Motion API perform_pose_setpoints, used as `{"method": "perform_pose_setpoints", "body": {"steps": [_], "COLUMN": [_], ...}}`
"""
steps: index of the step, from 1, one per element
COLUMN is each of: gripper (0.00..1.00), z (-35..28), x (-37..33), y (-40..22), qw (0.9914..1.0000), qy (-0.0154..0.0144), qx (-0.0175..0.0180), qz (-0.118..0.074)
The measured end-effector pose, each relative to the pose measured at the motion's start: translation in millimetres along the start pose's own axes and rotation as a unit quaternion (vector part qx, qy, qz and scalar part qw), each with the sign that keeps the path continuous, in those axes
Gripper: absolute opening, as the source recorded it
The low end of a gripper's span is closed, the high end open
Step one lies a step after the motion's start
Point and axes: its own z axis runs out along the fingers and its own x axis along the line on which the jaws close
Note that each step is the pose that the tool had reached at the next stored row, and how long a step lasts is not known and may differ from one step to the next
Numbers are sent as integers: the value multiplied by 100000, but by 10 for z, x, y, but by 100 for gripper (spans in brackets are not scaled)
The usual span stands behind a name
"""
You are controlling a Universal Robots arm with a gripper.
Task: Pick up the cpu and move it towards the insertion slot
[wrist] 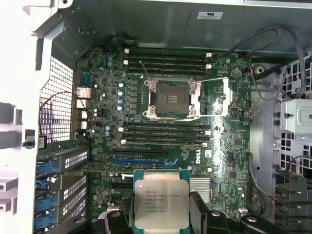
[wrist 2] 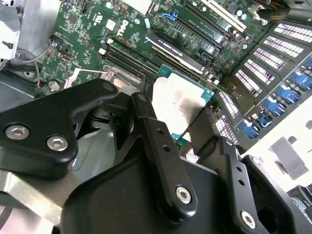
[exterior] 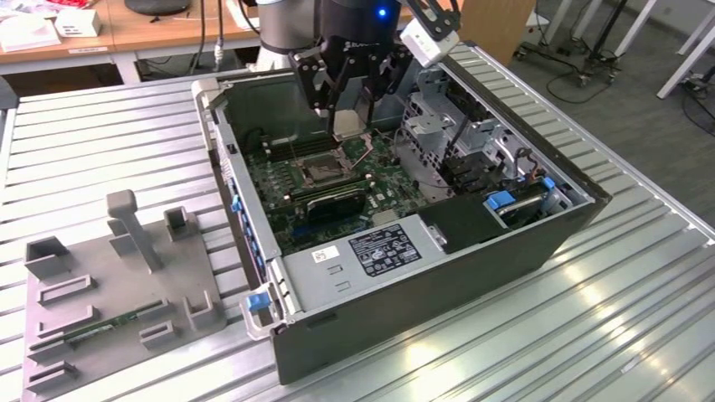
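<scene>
CPU: the small flat square chip with a shiny silver top and pale rim [wrist: 160,204] is off its rest and held in the air above the motherboard, short of the socket; it also shows in the second wrist view [wrist 2: 179,105] and, as a pale sliver under the arm, in the exterior view [exterior: 347,123].
Tool: the black two-fingered tool [wrist: 161,214] is closed on the chip's two opposite edges, carrying it flat and face up.
Progress: by my reading the pick-up is done and the carry is under way; the chip is not yet over the socket.
Insertion slot: the square black socket with a silvery metal frame [wrist: 171,99] lies open and bare, with nothing seated in it, well apart from the chip, with a bank of long black memory slots [wrist: 165,134] between them.
Motherboard: the green circuit board [wrist: 229,161] carries the socket at its middle.
Case: the black and grey open computer tower [exterior: 447,276] lies on its side, holding the board; blue-tabbed drive bays sit beside the board.
Tabletop: the ribbed grey metal tabletop [exterior: 100,142] carries the tower and, beside it, a grey fixture plate [exterior: 112,301] holding a thin green memory stick [exterior: 106,327].
</scene>
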Motion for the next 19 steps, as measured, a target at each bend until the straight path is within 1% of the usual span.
{"method": "perform_pose_setpoints", "body": {"steps": [4,7,12,19], "gripper": [54,54,54,54], "z": [2,6,22,61], "x": [-1,-1,-1,-3], "y": [3,21,67,159], "qw": [100000,100000,100000,100000], "qy": [-4,-2,1,-2], "qx": [-7,-1,0,-14], "qz": [-6,0,2,1]}}
